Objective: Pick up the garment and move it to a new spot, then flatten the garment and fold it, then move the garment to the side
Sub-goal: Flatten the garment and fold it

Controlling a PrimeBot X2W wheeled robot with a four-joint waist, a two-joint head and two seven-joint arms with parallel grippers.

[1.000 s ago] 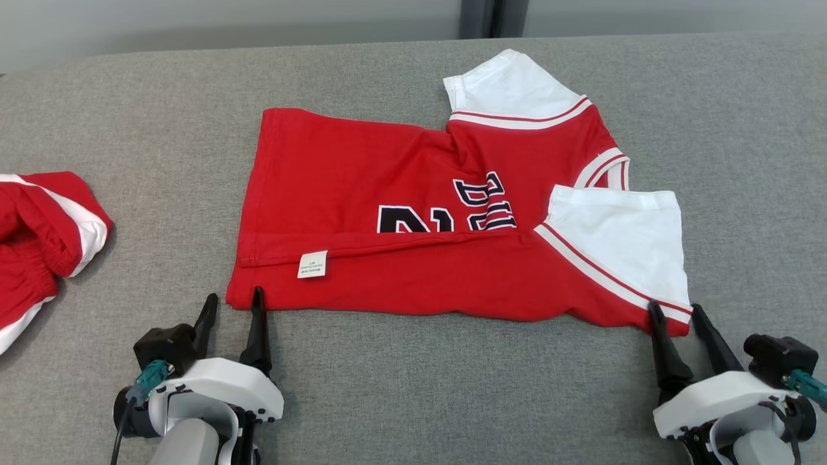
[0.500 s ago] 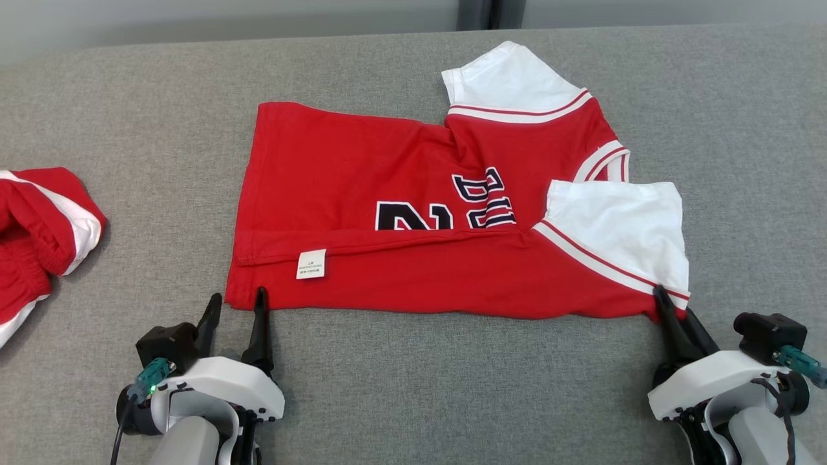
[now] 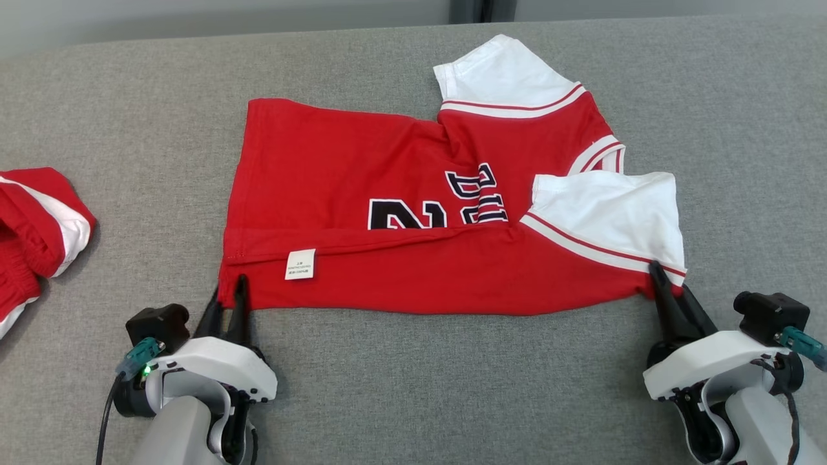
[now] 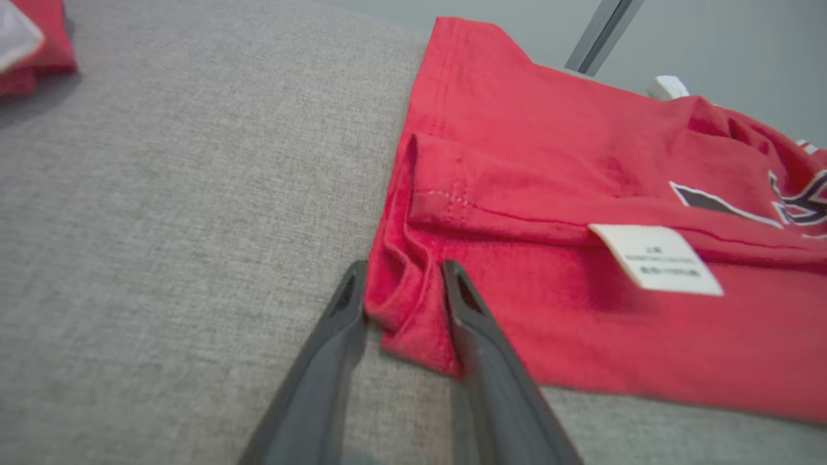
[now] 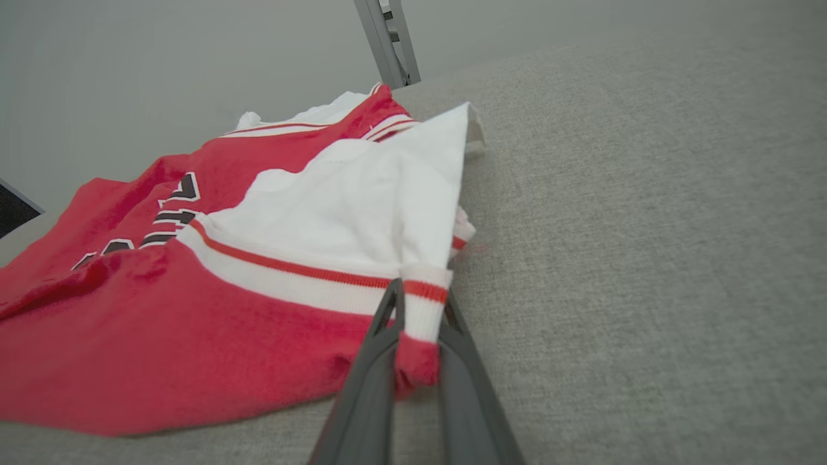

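The red garment (image 3: 387, 174), a jersey with white sleeves and dark lettering, lies flat on the grey padded surface (image 3: 420, 387), its near long edge folded over and showing a white label (image 3: 301, 264). My left gripper (image 3: 229, 289) is closing on the garment's near left hem corner, and cloth bunches between its fingers (image 4: 404, 268). My right gripper (image 3: 662, 278) is shut on the near right corner at the white sleeve's striped band (image 5: 420, 294), lifting that corner a little. In the wrist views the red cloth of the garment (image 4: 549, 194) (image 5: 161, 310) spreads away from the fingers.
A second red and white garment (image 3: 32, 226) lies crumpled at the far left edge of the surface, also seen as a red heap (image 4: 26, 32). A pale wall with a dark post (image 3: 471, 10) runs behind the surface's far edge.
The left fingers are closing on the hem corner. The right fingers closed on the sleeve corner and have stayed shut. The head view has shifted slightly.
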